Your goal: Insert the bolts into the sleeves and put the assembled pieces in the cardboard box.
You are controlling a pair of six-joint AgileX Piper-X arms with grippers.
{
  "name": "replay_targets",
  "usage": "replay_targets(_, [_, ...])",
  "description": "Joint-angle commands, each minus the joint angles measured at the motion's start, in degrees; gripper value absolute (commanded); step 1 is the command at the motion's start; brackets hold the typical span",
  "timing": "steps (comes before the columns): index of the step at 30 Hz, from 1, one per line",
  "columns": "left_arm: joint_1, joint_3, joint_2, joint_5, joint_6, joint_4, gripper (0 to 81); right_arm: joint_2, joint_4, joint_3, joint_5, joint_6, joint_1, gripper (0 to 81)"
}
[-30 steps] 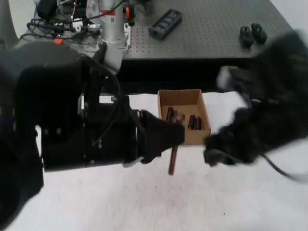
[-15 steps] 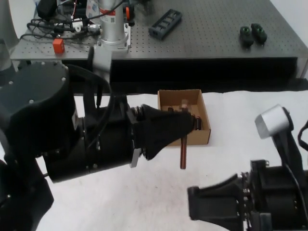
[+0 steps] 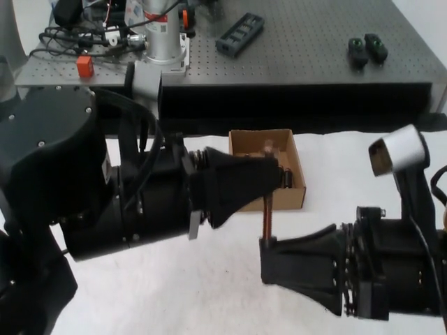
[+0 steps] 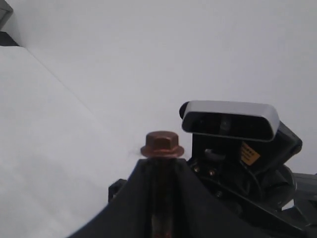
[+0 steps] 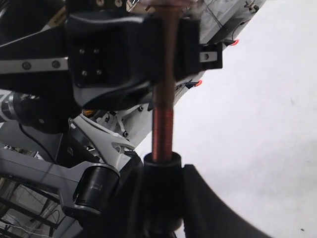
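Left end effector (image 3: pixel 271 180) is gripping the bolt (image 3: pixel 266 222), entering the right end effector (image 3: pixel 265 255)'s clamped sleeve (image 5: pixel 162 166) mid-frame; the cardboard box (image 3: pixel 290 199) is already holding finished pieces.

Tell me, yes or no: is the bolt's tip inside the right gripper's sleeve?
Yes, the threaded end of the bolt disappears into the mouth of the sleeve held by the right gripper.
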Motion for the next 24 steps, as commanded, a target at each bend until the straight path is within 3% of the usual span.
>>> replay_targets(1, [-0.17,-0.20,-0.13,1.81,-0.44,-0.32,0.7,-0.16,-2.79,-0.51,0.93,0.30,-0.01,4.3])
replay_targets(7, [-0.17,-0.20,-0.13,3.09,-0.44,-0.32,0.7,-0.16,-3.00,-0.51,1.24,-0.15,-0.01,4.3])
replay_targets(11, [-0.17,-0.20,-0.13,3.23,-0.44,-0.32,0.8,-0.16,-5.20,-0.51,5.72,-0.15,-0.01,4.3])
replay_targets(13, [-0.17,-0.20,-0.13,3.23,-0.33,-0.32,9.0,-0.16,-6.68,-0.51,7.48,-0.15,-0.01,4.3])
replay_targets(17, [-0.17,-0.20,-0.13,2.23,-0.17,-0.21,46.1,-0.16,-6.35,-0.61,13.57,-0.15,-1.83,4.3])
replay_targets(18, [-0.17,-0.20,-0.13,1.29,-0.19,-0.21,52.4,-0.10,-5.98,-0.61,15.33,-0.15,-2.80,4.3])
replay_targets(20, [0.32,-0.20,-0.13,0.40,0.69,0.19,50.8,0.70,-5.76,-0.72,17.54,-0.93,-4.97,4.3])
replay_targets(24, [2.68,-0.20,-0.13,0.04,3.14,0.28,32.3,6.05,-5.12,-2.72,17.95,-3.85,-10.68,4.3])
